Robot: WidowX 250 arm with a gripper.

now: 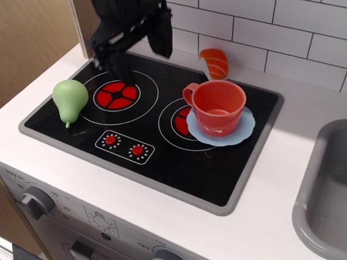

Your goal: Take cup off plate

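Cup (217, 107): upright on plate (243, 134), right burner, handle at 10 o'clock, unlifted | Gripper (141, 49): jaws apart, empty, raised over hob's back edge at cup's 10 o'clock, well apart, likely so as to straddle the rim | Pear (69, 100): 9 o'clock edge | Sushi piece (215, 62): 12 o'clock of cup.

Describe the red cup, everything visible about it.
The cup is a glossy coral-red toy teacup, seemingly plastic, wide at the mouth and tapering to its base. Its single loop handle points left, toward the left burner. It stands upright and looks empty, resting on the pale blue plate over the right burner of the black stovetop. Nothing else touches it; the gripper is open, well off to its left.
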